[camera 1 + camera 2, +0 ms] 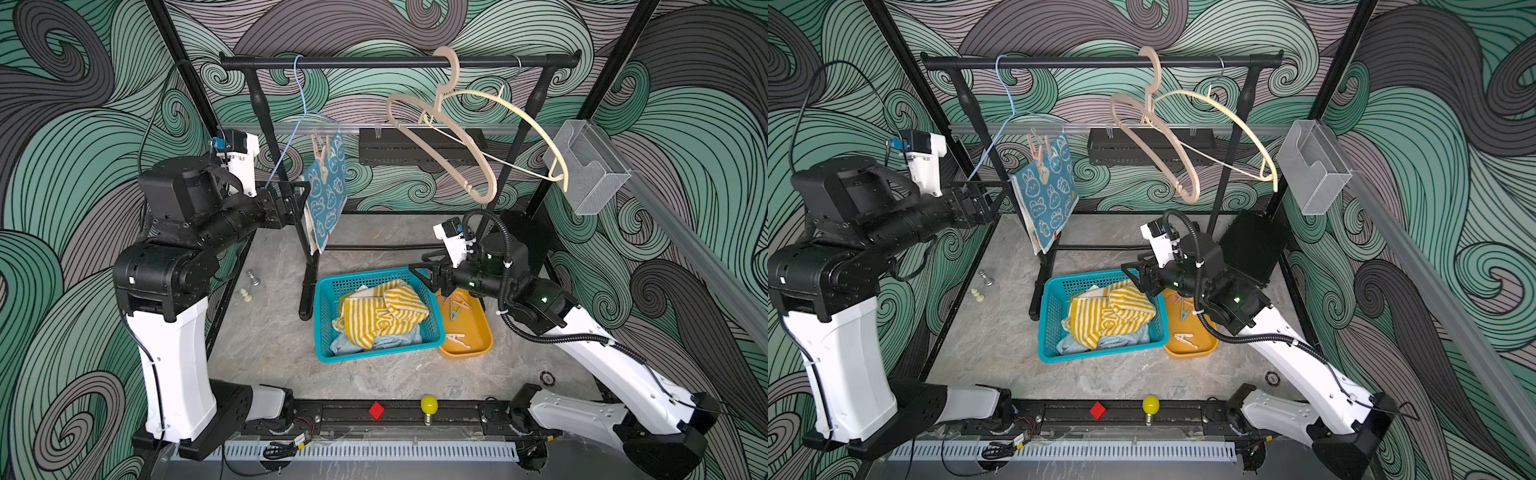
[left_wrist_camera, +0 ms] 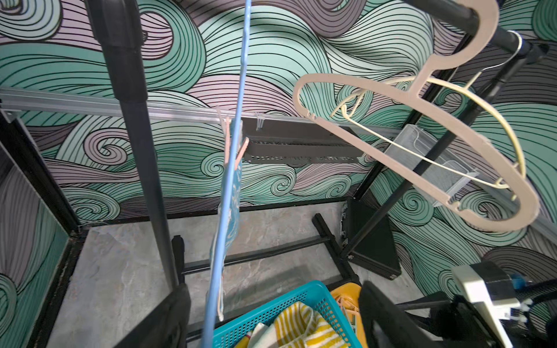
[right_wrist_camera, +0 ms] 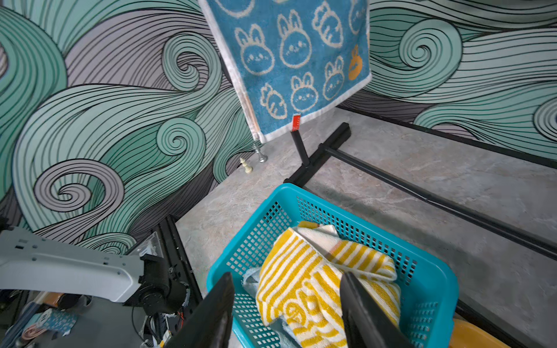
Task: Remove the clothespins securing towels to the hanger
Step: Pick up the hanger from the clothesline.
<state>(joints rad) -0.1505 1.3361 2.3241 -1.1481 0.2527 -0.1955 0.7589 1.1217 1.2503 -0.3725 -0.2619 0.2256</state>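
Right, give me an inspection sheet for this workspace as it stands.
Surface: grey marbled tabletop.
Job's things: bunny towel hangs from blue wire hanger under pink clothespins; striped towel and pale-blue towel lie in teal basket; loose clothespins in orange tray.
Clutter: chess pieces, red cube, yellow bulb, round chip.
Grippers: left tool open, that hanger's wire between its jaws; right tool open, empty, by the basket's rim.
Cables: corrugated hose loops along right arm; loose wires at front rail.
Surroundings: black rack, bare hangers, clear wall box, swirl-patterned walls.
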